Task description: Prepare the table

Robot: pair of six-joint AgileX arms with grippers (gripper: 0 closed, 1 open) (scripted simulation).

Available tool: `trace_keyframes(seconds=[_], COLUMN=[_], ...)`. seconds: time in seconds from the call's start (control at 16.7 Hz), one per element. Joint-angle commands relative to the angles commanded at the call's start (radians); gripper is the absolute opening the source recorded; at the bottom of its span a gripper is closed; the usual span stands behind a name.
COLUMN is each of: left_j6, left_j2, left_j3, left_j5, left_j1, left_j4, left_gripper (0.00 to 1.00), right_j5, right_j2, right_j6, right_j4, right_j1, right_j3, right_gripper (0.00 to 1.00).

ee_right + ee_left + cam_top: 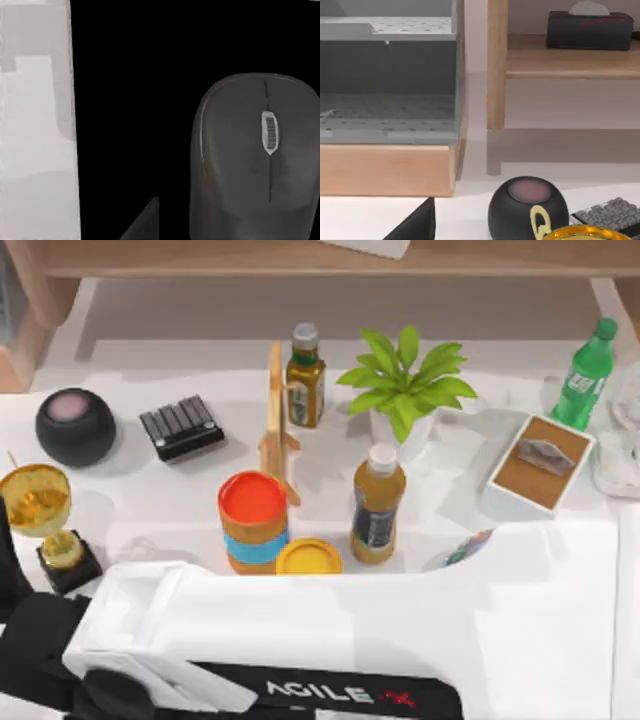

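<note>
The white table (150, 495) is crowded with objects along its back half. My left arm (35, 650) sits at the front left corner, beside a gold trophy (40, 515). A dark part of my left gripper (415, 226) juts into the left wrist view, which faces a black round speaker (527, 210) and the wooden shelf (497, 65). A large white arm segment (450, 630) crosses the front of the top view and hides the table beneath it. My right gripper (145, 222) hovers just above a dark computer mouse (255, 160) lying on a black mat.
From left to right stand the speaker (75, 425), a black keypad (182, 427), an orange-lidded can, a wooden stand (278, 420), a sauce bottle (305, 375), a yellow lid (308, 557), a brown bottle (378, 505), a plant (405, 390), a tissue box (540, 465) and a green bottle (585, 375).
</note>
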Motion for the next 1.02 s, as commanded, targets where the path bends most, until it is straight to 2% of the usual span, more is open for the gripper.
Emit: trace_keyframes(seconds=[0.66, 0.84, 1.02], left_j6=[0.0, 0.0, 0.0], left_j2=[0.0, 0.0, 0.0], left_j3=[0.0, 0.0, 0.0], left_j5=[0.0, 0.0, 0.0], left_j1=[0.0, 0.0, 0.0], left_j4=[0.0, 0.0, 0.0], left_gripper=[1.0, 1.0, 1.0], right_j5=[-0.003, -0.03, -0.081], right_j2=[-0.006, -0.063, -0.162], right_j6=[0.001, 0.014, 0.038], right_j4=[0.008, 0.092, 0.254], right_j1=[-0.006, -0.059, -0.172], right_j3=[-0.001, -0.017, -0.06], right_gripper=[1.0, 1.0, 1.0])
